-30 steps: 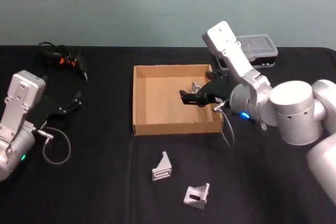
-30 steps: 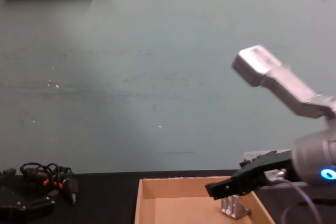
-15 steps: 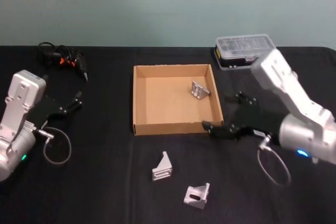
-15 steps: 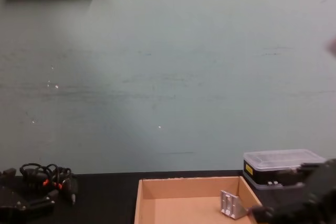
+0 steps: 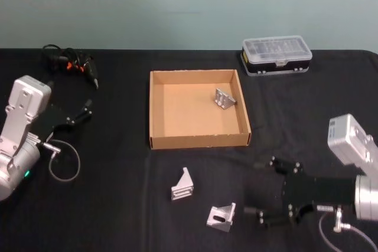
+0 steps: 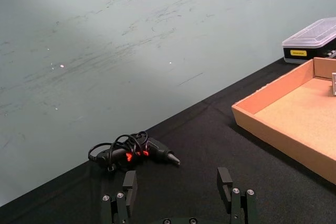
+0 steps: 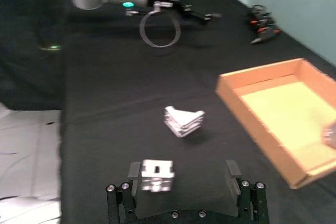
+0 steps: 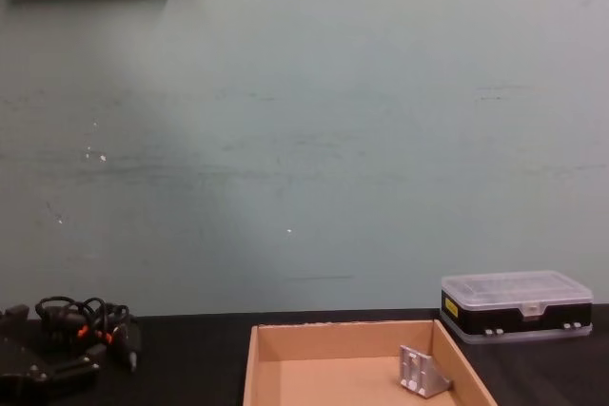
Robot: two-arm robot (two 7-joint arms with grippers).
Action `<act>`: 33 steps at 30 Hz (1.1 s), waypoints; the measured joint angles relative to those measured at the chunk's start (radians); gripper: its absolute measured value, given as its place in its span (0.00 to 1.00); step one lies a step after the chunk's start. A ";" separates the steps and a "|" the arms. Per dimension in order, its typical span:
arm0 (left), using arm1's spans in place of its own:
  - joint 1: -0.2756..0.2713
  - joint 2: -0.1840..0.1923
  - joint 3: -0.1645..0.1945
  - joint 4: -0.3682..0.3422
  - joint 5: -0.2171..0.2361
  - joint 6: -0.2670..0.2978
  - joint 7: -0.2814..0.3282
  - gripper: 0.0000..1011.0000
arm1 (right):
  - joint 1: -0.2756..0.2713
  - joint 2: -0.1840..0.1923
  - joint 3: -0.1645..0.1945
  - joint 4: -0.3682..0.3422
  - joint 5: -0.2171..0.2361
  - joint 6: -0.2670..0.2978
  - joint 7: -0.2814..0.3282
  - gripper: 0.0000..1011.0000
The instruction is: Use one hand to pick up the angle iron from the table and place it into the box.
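At the near right of the black table [image 5: 118,175], the right gripper [image 5: 254,187] hangs low over the surface, pointing left. Its jaws stand wide open and hold nothing. Just left of its nearer finger lies the near angle iron [image 5: 221,219], a small silver bracket. The right wrist view shows the right gripper [image 7: 181,182] with that bracket [image 7: 156,176] lying just ahead of one finger; whether they touch cannot be told.

A little farther and to the left, the second angle iron [image 5: 183,186] stands on the table by itself, apart from the gripper and just short of the box's near wall.

Beyond it, at the middle of the table, sits the box [image 5: 198,141], a shallow tan cardboard tray. The third angle iron [image 5: 225,98] rests inside it, in the far right corner, close to the right wall. From the chest camera it stands on the floor of the box [image 8: 333,328] near that same wall [image 8: 422,372].

On the left, the left gripper [image 5: 82,112] is parked above the table, well apart from the box. Its jaws are open and empty [image 6: 177,187].

Farther still, a black corded tool with orange marks [image 5: 71,66] lies at the far left. A black plastic case with a clear lid [image 5: 276,55] sits at the far right, behind the box.
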 joint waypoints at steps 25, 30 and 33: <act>0.000 0.000 0.000 0.000 0.000 0.000 0.000 0.99 | -0.020 -0.022 -0.100 -0.030 0.081 0.181 -0.108 0.99; 0.000 0.000 0.000 0.000 0.000 0.000 0.000 0.99 | 0.007 -0.042 -0.132 -0.008 0.068 0.181 -0.130 0.99; 0.000 0.000 0.000 0.000 0.000 0.000 0.000 0.99 | 0.018 -0.047 -0.146 -0.002 0.063 0.180 -0.135 0.99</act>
